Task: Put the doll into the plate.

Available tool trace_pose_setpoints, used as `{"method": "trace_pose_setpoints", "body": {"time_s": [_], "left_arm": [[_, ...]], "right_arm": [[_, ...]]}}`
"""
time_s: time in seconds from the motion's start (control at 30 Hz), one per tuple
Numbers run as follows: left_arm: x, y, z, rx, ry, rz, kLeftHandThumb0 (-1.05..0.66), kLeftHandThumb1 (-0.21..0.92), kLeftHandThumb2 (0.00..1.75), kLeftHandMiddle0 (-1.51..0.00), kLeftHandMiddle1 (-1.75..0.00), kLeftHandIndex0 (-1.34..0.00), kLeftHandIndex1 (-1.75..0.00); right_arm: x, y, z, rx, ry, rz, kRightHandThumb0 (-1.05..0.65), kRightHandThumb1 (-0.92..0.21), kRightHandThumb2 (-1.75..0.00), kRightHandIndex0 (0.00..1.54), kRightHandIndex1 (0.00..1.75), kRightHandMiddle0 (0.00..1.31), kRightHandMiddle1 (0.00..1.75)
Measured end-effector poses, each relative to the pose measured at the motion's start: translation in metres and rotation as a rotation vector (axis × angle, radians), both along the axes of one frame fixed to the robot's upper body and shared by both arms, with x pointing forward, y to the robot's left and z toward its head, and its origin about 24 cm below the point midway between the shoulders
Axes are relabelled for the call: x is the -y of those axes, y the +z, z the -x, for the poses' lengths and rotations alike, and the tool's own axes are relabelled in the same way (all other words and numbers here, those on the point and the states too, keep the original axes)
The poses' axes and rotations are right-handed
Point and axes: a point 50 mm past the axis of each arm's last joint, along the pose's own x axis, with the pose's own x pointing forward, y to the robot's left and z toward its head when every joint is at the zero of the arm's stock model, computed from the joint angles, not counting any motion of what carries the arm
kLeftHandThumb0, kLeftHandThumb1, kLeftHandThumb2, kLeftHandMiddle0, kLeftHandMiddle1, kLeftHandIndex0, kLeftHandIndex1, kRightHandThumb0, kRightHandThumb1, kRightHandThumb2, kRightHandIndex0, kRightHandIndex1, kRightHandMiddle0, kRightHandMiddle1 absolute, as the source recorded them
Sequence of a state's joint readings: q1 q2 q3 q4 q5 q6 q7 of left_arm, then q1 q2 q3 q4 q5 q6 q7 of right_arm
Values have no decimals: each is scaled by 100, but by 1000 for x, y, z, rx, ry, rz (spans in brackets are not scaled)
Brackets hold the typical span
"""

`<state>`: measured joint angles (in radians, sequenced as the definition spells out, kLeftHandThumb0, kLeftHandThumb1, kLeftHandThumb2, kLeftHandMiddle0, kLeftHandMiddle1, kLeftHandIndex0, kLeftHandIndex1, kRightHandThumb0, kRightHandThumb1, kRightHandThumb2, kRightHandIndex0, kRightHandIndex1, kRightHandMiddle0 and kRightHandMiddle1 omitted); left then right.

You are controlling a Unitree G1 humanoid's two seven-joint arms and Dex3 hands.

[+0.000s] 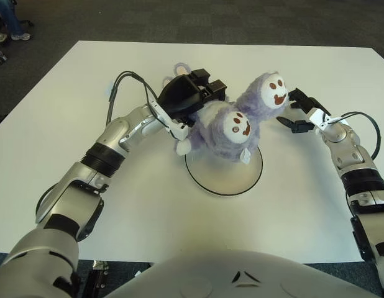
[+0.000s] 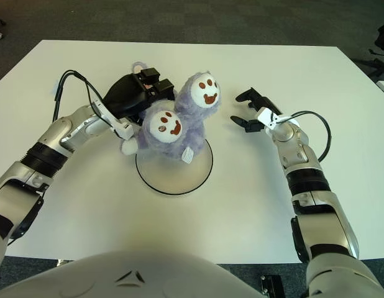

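Left hand (image 2: 137,92) sits at the far left edge of the plate (image 2: 204,171), its dark fingers pressed against the front of the doll (image 2: 179,121); they grip it. The doll, a purple plush with two white smiling faces, is held over the far part of the round plate, its lower body above the plate surface. Right hand (image 2: 254,110) hovers to the right of the doll, clear of it, fingers spread and holding nothing. All rests on a white table (image 2: 254,211).
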<state>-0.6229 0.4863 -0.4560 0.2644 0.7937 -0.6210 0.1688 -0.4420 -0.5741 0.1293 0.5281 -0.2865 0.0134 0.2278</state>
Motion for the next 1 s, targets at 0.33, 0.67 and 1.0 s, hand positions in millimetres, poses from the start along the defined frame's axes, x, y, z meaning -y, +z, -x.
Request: {"method": "trace_pose_setpoints", "body": {"time_s": [0.33,0.67,1.0], "left_arm": [[-2,-2,6,-14,-16,-21,-1,32,123,-54,-148,-61,-175],[0,-6,12,-20,-57,-16,-1,42,118,-37,-166,-52,-175],[2,-11,18,-34,-83,-13,-1,51,104,-38,-156,-47,-175]], "right_arm": [[0,1,0,-1,-3,4,-57,-69,-80,16,83,0,108],[0,1,0,-4,-9,2,-55,-68,-81,19,84,0,105],[1,1,0,-7,-23,-12,-54,-67,-82,20,86,0,104]]}}
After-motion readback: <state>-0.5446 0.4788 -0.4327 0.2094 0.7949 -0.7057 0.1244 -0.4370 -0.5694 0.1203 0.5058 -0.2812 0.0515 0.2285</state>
